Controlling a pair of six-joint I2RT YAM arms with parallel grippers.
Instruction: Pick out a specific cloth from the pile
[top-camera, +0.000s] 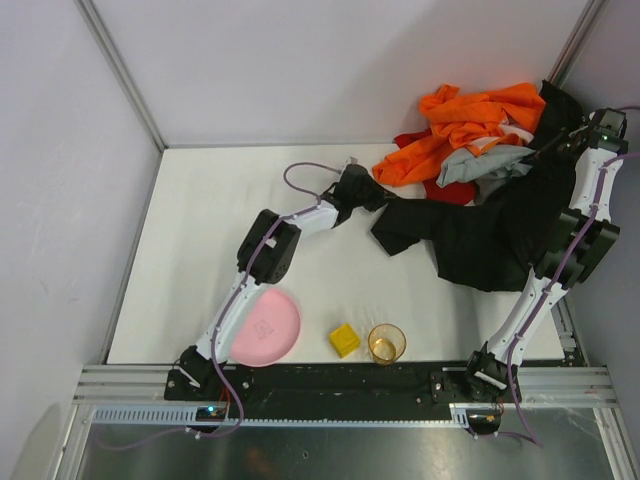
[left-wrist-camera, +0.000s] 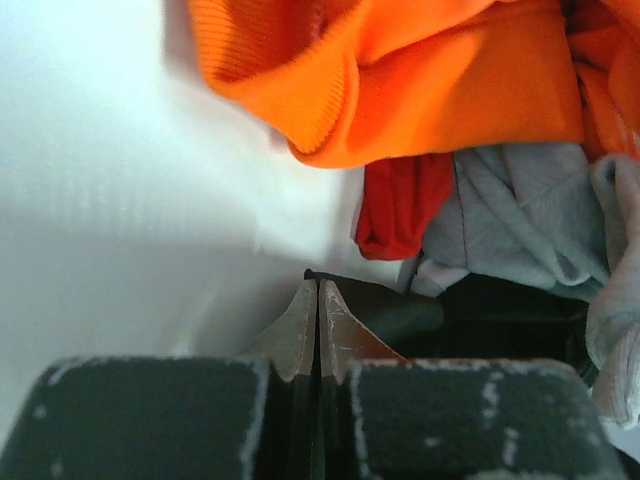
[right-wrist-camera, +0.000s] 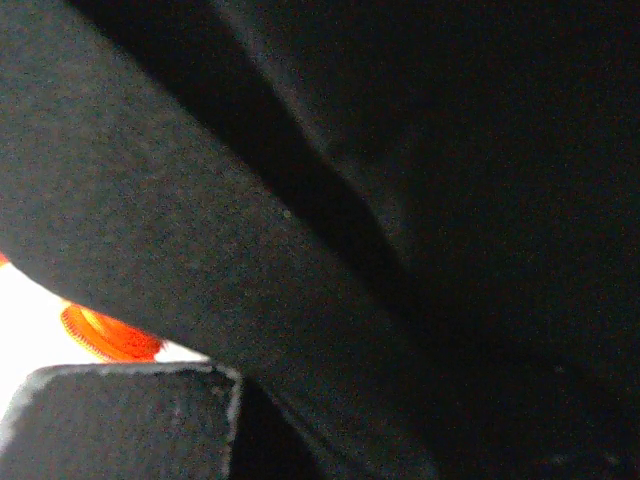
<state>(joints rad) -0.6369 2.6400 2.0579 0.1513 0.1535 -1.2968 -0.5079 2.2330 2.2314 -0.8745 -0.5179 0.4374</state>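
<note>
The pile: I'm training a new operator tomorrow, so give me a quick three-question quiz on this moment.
1. True or false: the red cloth lies on top of the orange garment.
2. What colour is the fabric filling most of the right wrist view? A black, B red, C grey.
3. Fill in: the fingers of the left gripper are ____ (open/shut).

Key: 1 false, it pokes out from under the orange garment; 2 A; 3 shut.

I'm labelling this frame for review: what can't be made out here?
The right gripper: the black garment fills the right wrist view, so open or shut is unknown.
The cloth: mostly under the orange garment and grey cloth, extent hidden.
The left gripper: shut; the left wrist view doesn't show whether it pinches fabric.
</note>
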